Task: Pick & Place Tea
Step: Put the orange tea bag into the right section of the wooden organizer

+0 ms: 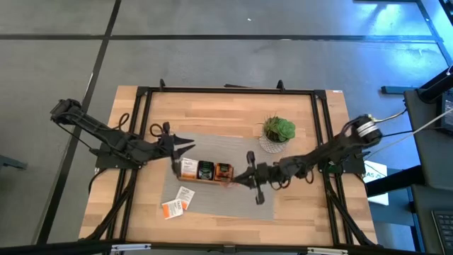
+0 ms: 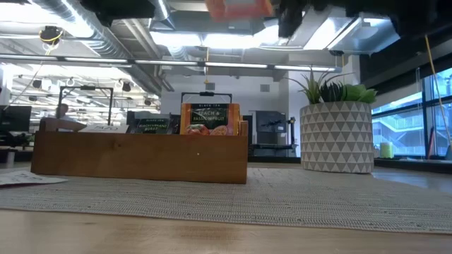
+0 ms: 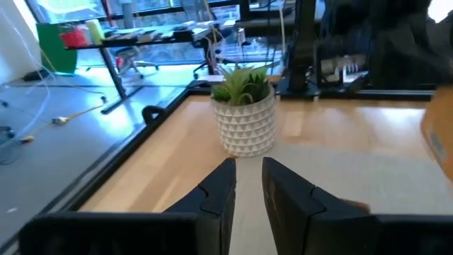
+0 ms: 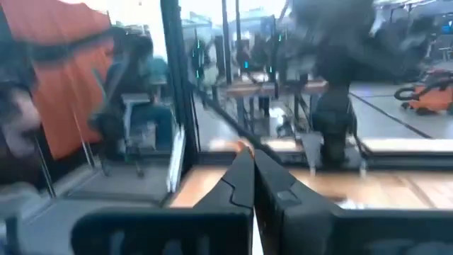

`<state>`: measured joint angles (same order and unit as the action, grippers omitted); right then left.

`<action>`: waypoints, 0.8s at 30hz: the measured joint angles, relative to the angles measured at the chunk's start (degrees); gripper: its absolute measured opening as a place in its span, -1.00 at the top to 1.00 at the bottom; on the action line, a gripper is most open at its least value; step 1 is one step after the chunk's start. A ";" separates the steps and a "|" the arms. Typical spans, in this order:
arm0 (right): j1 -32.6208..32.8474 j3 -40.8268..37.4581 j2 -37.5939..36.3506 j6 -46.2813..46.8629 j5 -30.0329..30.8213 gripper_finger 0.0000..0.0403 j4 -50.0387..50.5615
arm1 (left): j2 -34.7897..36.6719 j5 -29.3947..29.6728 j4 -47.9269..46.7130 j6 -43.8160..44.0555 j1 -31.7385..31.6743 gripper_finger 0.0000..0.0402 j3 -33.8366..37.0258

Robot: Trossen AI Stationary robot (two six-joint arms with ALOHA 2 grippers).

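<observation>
Standing over the butcher-block table [image 1: 311, 212], I see a grey woven mat [image 1: 212, 200] across its middle with the long wooden tray [image 1: 204, 170] at the centre. Tea sachets fill the tray upright: a white-and-orange one [image 1: 188, 168] at the 9 o'clock end, a dark one [image 1: 205, 170] in the middle, a red-orange one [image 1: 223, 171] at the 3 o'clock end. Two more white-and-orange sachets [image 1: 178, 201] lie flat on the mat toward 7 o'clock of the tray. The potted plant [image 1: 278, 130], in a white patterned pot, sits toward 2 o'clock, well apart from the tray.

The right gripper [image 1: 231, 182] hangs just past the tray's 3 o'clock end, fingers pressed together on a red-orange sachet [image 2: 237, 7] raised above the tray. The left gripper [image 1: 190, 145] hovers at 10 o'clock of the tray, its fingers [image 3: 216, 191] a narrow gap apart with nothing between them.

Beyond the table is grey floor with dark seams, an open office with exposed ceiling ducts and strip lights, desks, and windows on one side.
</observation>
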<state>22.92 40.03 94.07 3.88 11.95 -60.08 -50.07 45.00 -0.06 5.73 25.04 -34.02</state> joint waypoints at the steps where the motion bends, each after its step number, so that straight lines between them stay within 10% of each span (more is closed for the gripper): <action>1: 0.74 -0.02 1.59 -1.14 0.31 0.99 -0.69 | 0.26 -0.45 -0.04 0.38 0.00 0.66 0.00; 14: 7.79 9.81 22.28 -13.47 30.57 0.99 -13.46 | 0.05 -1.60 0.22 0.59 0.00 0.67 -0.02; 24: 7.43 10.43 22.95 -7.12 34.20 0.98 -7.88 | 0.05 -5.15 -0.15 0.59 0.00 0.66 0.00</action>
<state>30.35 50.46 117.02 -3.24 46.15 -67.96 -50.02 39.85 -0.21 6.33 25.04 -34.02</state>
